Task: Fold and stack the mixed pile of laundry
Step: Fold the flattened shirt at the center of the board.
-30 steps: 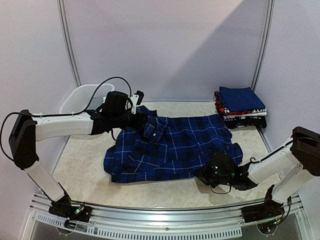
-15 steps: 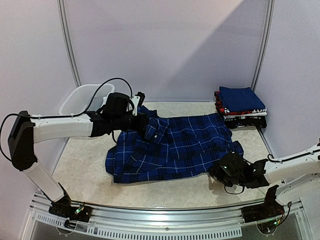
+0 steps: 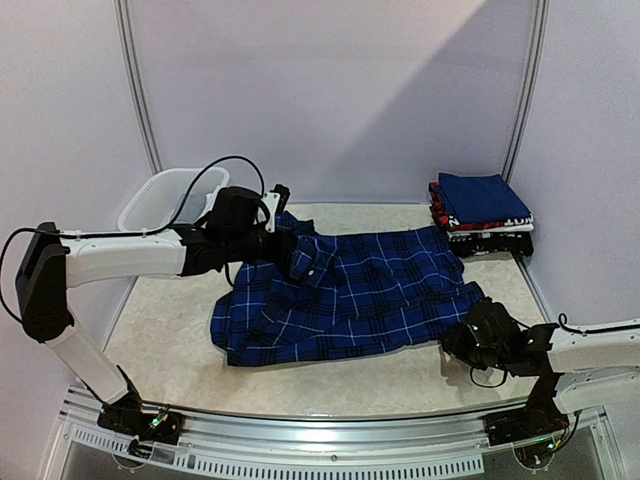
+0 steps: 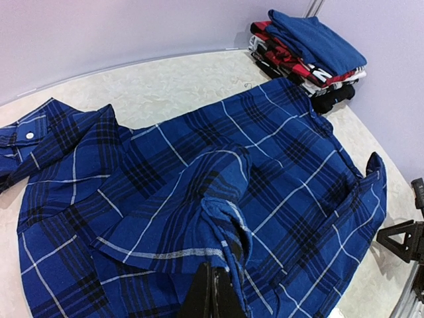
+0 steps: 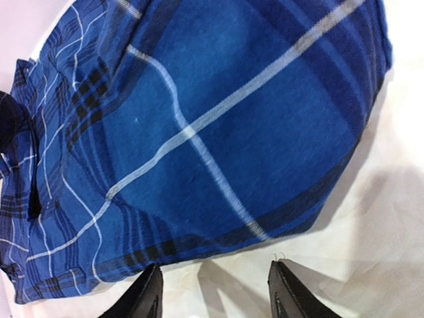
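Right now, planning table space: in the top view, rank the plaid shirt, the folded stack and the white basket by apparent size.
1. plaid shirt, clearly largest.
2. folded stack and white basket: about alike, and the left arm hides part of the basket, so I won't rank them.

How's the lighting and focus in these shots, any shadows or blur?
Top view: a diagonal shadow edge crosses the back wall. Left wrist view: the shirt is sharp, no glare. Right wrist view: shirt slightly soft up close, table washed out, faint shadows by the right gripper.
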Action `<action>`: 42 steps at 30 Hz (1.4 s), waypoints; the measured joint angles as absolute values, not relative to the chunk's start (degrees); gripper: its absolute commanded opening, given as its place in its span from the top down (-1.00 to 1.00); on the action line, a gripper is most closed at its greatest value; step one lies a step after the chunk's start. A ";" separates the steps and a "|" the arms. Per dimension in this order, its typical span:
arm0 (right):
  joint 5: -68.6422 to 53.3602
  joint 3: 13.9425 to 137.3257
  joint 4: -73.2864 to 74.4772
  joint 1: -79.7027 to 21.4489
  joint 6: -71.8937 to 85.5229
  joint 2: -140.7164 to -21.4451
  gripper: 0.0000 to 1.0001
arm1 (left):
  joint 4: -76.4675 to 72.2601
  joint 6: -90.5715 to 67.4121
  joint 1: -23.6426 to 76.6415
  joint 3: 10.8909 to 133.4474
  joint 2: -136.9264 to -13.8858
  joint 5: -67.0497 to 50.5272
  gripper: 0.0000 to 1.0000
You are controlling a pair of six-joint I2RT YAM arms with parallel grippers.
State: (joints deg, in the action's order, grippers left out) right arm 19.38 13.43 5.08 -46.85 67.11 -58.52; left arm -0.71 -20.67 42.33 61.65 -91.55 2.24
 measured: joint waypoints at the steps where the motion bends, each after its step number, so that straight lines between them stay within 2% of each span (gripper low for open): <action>1: 18.94 13.41 5.34 -46.13 66.50 -58.30 -0.04 | -0.71 -20.67 42.37 61.58 -91.55 2.28 1.00; 5: 17.58 13.39 5.93 -43.90 64.18 -57.47 -0.06 | -0.78 -20.67 42.65 61.45 -91.55 2.46 1.00; 11: 16.82 13.34 6.13 -41.12 62.02 -56.18 -0.24 | -0.80 -20.64 43.16 60.71 -91.07 3.09 1.00; 15: 15.27 13.19 5.41 -37.74 60.73 -55.57 -0.27 | -0.75 -20.64 43.44 60.16 -89.80 3.51 1.00; 17: 14.37 13.21 5.10 -36.47 59.88 -55.57 -0.37 | -0.75 -20.64 43.55 60.16 -89.27 3.57 1.00; 24: 12.75 13.45 4.64 -31.92 57.60 -56.18 -0.42 | -0.60 -20.67 45.10 60.16 -87.50 4.19 1.00; 32: 11.66 15.79 3.86 -28.38 55.68 -60.97 -0.74 | -0.58 -21.52 49.78 60.16 -86.39 5.54 1.00; 34: 11.90 16.58 4.93 -28.14 55.22 -61.39 -0.96 | -0.58 -22.22 50.63 60.16 -86.26 5.89 1.00; 42: 16.47 17.45 15.75 -27.97 55.96 -53.82 -0.98 | -4.29 -26.59 53.43 60.25 -86.91 7.35 1.00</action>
